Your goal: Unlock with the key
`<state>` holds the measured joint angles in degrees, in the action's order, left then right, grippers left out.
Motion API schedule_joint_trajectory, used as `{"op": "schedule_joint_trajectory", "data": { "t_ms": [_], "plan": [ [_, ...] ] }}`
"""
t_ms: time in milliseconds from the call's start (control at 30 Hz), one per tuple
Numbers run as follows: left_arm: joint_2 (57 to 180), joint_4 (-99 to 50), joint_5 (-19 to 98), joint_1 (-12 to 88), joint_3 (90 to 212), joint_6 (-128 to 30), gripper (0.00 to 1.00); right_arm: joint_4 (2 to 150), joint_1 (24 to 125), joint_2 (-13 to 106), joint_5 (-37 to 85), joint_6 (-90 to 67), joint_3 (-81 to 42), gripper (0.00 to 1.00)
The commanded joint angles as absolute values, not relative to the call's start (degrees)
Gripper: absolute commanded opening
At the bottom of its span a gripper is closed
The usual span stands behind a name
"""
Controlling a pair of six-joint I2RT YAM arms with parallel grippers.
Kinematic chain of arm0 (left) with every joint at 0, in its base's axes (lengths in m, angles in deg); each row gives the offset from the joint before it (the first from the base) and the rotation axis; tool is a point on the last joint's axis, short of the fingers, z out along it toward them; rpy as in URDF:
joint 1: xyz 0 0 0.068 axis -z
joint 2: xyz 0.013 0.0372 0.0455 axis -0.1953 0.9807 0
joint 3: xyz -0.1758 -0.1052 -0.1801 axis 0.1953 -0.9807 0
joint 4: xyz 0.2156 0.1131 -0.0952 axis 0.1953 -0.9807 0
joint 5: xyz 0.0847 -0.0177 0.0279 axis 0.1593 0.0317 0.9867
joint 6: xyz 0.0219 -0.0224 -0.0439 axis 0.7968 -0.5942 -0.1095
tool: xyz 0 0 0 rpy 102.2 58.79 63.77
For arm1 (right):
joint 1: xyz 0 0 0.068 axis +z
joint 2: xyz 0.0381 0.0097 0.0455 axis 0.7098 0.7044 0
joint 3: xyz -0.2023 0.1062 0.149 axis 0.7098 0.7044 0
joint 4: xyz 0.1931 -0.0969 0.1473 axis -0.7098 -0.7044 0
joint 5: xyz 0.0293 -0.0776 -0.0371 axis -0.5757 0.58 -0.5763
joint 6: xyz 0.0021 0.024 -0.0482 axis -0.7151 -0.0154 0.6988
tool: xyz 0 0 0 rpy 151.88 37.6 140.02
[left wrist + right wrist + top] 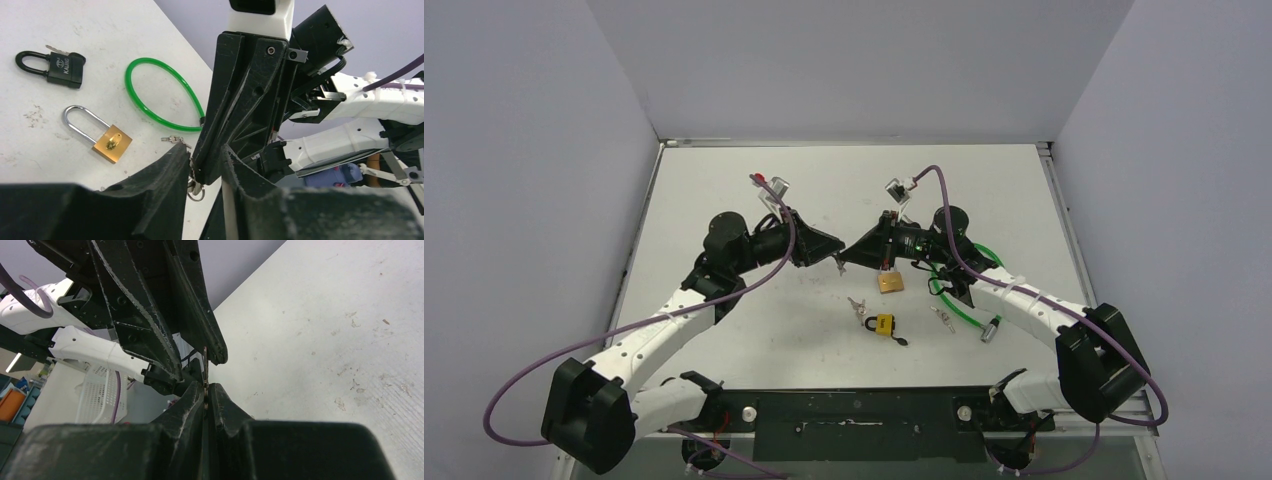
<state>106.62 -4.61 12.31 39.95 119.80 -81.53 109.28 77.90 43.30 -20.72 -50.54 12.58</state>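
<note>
My right gripper (852,256) is shut on a thin metal key (205,365), whose blade sticks up out of the closed tips (206,386). My left gripper (828,254) meets it tip to tip above the table. In the left wrist view the left gripper (205,160) is open, with the right gripper's tips between its fingers. The key's ring (196,191) hangs by the left finger. A brass padlock (890,282) with a silver shackle lies on the table just below the grippers. It also shows in the left wrist view (111,142).
A small black and yellow padlock (883,324) lies in front, with keys (856,305) beside it. A black padlock (62,67) shows in the left wrist view. A green cable loop (954,292), a loose key (942,318) and a small cylinder (991,328) lie under the right arm.
</note>
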Motion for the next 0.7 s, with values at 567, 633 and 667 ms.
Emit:
{"op": "schedule_joint_trajectory", "data": {
  "t_ms": [567, 633, 667],
  "plan": [
    [104.1, -4.3, 14.2, 40.0, 121.6, -79.8, 0.00, 113.6, 76.3, 40.4, -18.1, -48.1, 12.7, 0.74],
    [103.8, -4.1, 14.6, 40.0, 121.7, -80.4, 0.00, 114.2, 76.4, 40.3, -18.1, -48.4, 12.7, 0.73],
    [103.6, -3.8, 14.8, 40.0, 121.6, -80.9, 0.00, 114.7, 76.3, 40.4, -18.3, -49.1, 12.8, 0.70]
  ]
}}
